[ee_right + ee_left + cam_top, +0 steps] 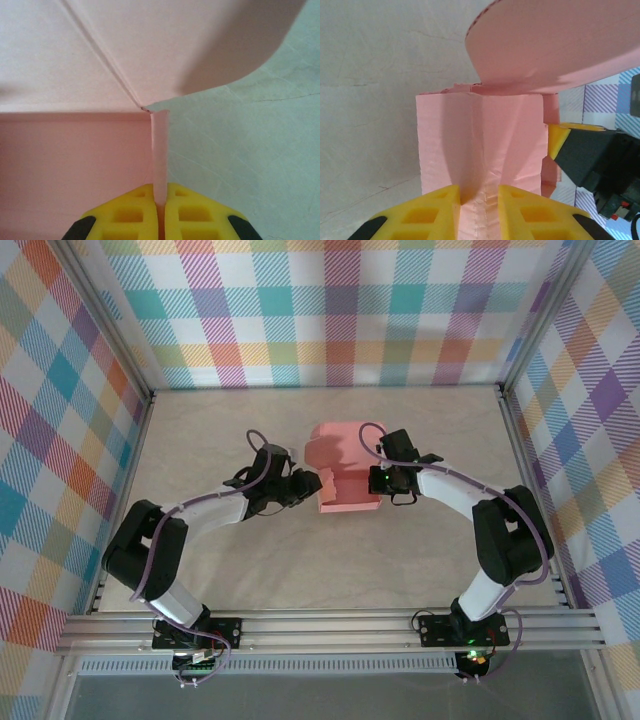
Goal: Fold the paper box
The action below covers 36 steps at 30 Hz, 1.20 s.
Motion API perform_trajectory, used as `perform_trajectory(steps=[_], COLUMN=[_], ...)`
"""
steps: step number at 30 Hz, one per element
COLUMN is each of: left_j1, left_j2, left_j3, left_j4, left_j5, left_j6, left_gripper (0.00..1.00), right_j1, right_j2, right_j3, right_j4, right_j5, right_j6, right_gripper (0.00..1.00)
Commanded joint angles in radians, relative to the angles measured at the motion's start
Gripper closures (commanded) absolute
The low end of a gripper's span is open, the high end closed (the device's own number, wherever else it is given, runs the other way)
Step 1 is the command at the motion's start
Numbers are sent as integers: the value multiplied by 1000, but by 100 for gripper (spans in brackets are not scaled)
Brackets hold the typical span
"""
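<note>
Ahead of their bases, both arms bend inward, elbows out. Left pincer (479, 192) is part open at the creased left wall of the paper box (345, 490). Right pincer (159, 192) is pressed together on its thin right wall. Beyond both pincers, a rounded flap (325, 440) rises above the pale surface (230, 420).

Salmon-pink paper box (345, 490), yellow fingers (435, 210), beige marbled table (300, 580), pastel plaid walls (330, 310)

Walls (330, 310): pastel plaid panels at back, left and right.
Tabletop (300, 575): pale beige, faintly veined, matte.
Rails (330, 625): silver aluminium, along near edge.
Light: even, diffuse; soft short shadows.
</note>
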Motion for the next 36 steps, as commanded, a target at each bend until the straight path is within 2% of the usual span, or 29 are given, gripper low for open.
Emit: perform_trajectory(steps=[1,8,24,36], left_j1=[-13,-23,-43,-101], left_j2=[23,52,134,152], left_j3=[32,41,41,129], left_j4=[5,-13,-64,-241], left_j5=[19,6,-66,-233], left_j6=[1,11,47,110], left_gripper=[75,79,79,84], right_j1=[7,6,6,5], right_j2=[8,0,20,28], right_j3=[28,28,18,5], right_j4=[5,10,33,49], right_j5=[-14,-17,-49,-61], right_j6=[0,6,43,63], right_gripper=[93,93,94,94])
